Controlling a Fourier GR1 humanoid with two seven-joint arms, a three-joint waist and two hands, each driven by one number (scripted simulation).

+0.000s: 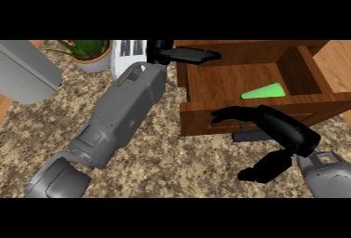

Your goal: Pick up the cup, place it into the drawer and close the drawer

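A green cup [264, 91] lies on its side inside the open wooden drawer [205, 116], near its right wall. My right hand [277, 128] is at the drawer's front panel, fingers partly curled and open toward the left, holding nothing. My left hand [179, 55] reaches far over the drawer's back left corner, fingers extended and flat against the wood; it holds nothing. The left forearm [123, 111] runs diagonally across the counter.
A potted plant [89, 52] stands at the back left, beside a white rack-like object [129, 53]. A grey appliance [24, 69] sits at the far left. The counter [178, 162] is speckled stone.
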